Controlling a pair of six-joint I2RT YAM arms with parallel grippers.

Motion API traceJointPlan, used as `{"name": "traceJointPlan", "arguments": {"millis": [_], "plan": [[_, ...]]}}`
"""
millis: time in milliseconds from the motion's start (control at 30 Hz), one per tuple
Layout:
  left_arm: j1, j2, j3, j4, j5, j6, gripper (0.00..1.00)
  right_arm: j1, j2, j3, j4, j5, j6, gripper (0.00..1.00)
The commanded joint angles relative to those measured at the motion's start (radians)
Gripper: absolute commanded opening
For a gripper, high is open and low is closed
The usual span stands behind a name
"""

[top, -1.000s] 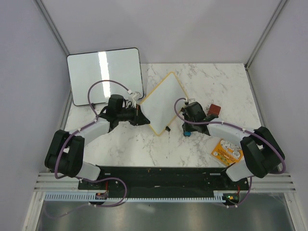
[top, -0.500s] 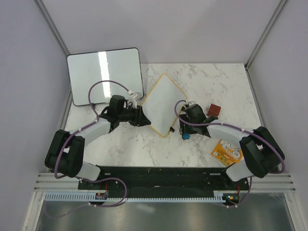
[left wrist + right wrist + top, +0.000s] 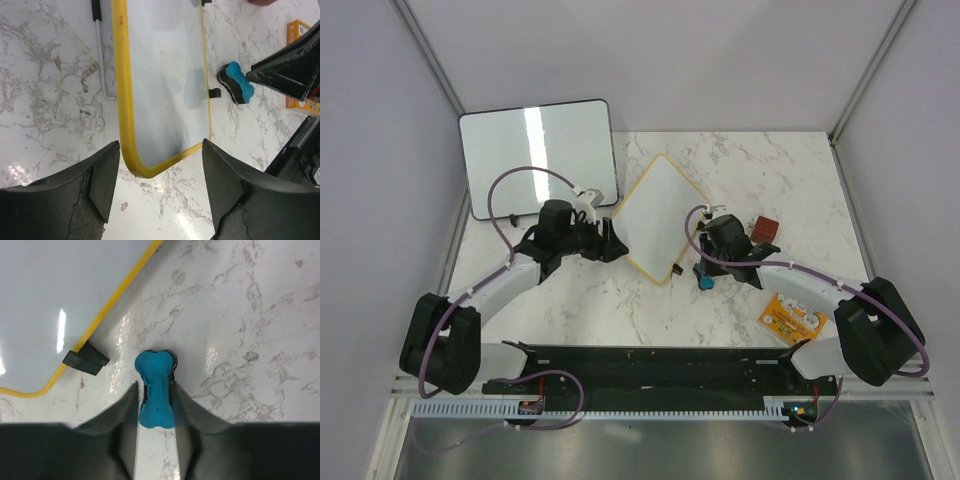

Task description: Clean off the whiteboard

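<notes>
Tipped up a second ago, the whiteboard [image 3: 655,228] is now laid flat between the arms, let go by the open, empty left gripper [image 3: 612,241]; the blue eraser [image 3: 156,402], lying below the right gripper [image 3: 705,271], should be gripped firmly before wiping.

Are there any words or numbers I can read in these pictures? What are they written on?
Nothing here can be read for sure.
Orange packet: it has print, but too small and blurred to read.
Small whiteboard: no writing shows.
Big board: blank, only shine.
Blue eraser: no label shows.
</notes>
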Motion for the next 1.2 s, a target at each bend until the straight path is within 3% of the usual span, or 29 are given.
{"name": "traceJointPlan", "arguments": {"millis": [0,33,267,567,1167], "plan": [[-0.004,-0.058,-0.011,-0.047,-0.108,0.0,0.75,0.034,-0.018,0.023,-0.01,-0.024,0.006,0.09],[-0.004,-0.079,-0.016,-0.058,-0.122,-0.003,0.75,0.036,-0.026,0.017,-0.006,-0.025,0.014,0.0],[-0.003,-0.199,-0.008,-0.142,-0.297,-0.036,0.84,0.054,-0.02,-0.046,0.042,-0.064,0.022,0.0],[0.0,-0.309,0.136,-0.302,-0.375,-0.02,0.99,0.069,0.129,-0.049,0.186,-0.125,0.037,0.0],[0.002,-0.387,0.217,-0.423,-0.409,0.009,1.0,0.12,0.437,0.106,0.361,-0.179,0.103,0.0]]}}
